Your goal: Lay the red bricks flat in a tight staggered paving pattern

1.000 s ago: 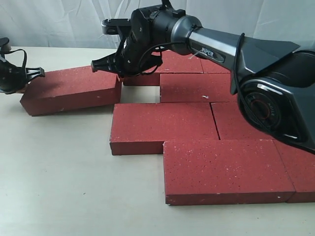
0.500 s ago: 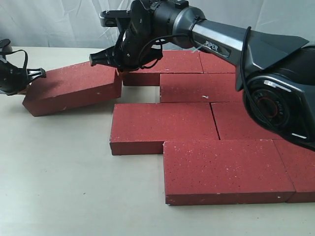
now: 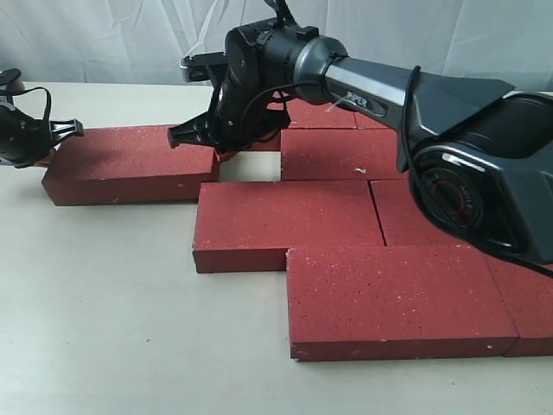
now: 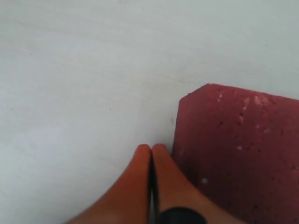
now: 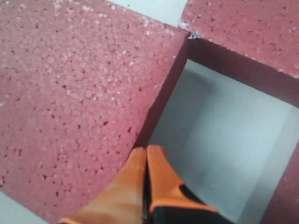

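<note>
One loose red brick (image 3: 130,162) lies flat on the table at the left, apart from the others. My left gripper (image 3: 45,154) is shut and empty, its orange fingertips (image 4: 161,154) against that brick's (image 4: 238,154) left end. My right gripper (image 3: 223,154) is also shut and empty. It sits at the brick's right end, with its fingertips (image 5: 156,156) touching the brick's side (image 5: 70,93) above a bare patch of table (image 5: 219,130). Several more red bricks (image 3: 289,216) lie flat in staggered rows to the right. One of them (image 3: 346,154) has a small white chip.
The front brick (image 3: 402,298) reaches close to the table's near edge. The right arm's dark body (image 3: 467,147) hangs over the back rows and hides part of them. A pale curtain (image 3: 104,35) closes off the back. Bare table (image 3: 104,303) lies at the front left.
The loose brick's right end was raised and tilted; it now lies flat. My right gripper came down with it. The left gripper has barely moved.
</note>
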`<control>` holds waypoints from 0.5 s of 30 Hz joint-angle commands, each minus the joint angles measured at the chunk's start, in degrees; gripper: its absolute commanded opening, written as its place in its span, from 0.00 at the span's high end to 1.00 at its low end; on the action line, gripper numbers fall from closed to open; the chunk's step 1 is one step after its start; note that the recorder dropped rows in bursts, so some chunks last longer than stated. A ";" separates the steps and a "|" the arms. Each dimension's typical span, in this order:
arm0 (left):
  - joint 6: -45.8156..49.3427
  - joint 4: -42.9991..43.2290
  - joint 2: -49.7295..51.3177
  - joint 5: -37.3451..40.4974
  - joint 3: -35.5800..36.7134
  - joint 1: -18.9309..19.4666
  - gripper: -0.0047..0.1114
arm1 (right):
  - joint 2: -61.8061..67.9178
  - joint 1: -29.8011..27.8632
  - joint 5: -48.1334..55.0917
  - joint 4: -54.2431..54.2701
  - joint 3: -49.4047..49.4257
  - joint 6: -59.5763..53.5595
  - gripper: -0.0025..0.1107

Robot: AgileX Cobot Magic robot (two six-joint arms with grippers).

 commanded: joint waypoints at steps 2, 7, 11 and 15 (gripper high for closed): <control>-0.03 -0.14 -0.17 1.06 -0.11 -0.17 0.96 | -0.69 -0.38 1.86 -5.08 -0.18 3.18 0.98; -0.03 4.20 -0.17 0.83 -0.11 0.47 0.96 | -1.46 -2.07 5.93 -11.45 -0.18 7.29 0.98; -0.25 4.09 -0.28 1.54 -0.11 1.07 0.96 | -2.21 -3.72 5.85 -11.28 -0.18 8.32 0.98; -0.14 4.09 -0.28 2.15 -0.11 -0.15 0.96 | -3.13 -4.56 4.87 -10.46 -0.18 8.32 0.98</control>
